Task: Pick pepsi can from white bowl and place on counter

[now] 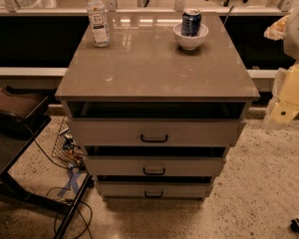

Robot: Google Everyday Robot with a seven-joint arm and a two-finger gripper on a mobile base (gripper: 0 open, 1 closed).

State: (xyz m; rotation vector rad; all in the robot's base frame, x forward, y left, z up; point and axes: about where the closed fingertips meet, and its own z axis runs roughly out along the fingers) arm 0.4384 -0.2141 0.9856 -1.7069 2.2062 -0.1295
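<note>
The pepsi can [191,22], dark blue with a silver top, stands upright inside the white bowl [190,40]. The bowl sits at the far right of the grey-brown counter [154,66]. My arm hangs at the right edge of the view, beside the counter. Its gripper [283,112] is at the arm's lower end, just right of the counter's front right corner. It is well in front of the bowl and higher than it, and touches nothing.
A clear plastic bottle [97,18] with a white cap stands at the counter's far left. Three light drawers [154,133] below stand slightly open. A dark chair [15,108], a wire basket and cables lie on the floor at the left.
</note>
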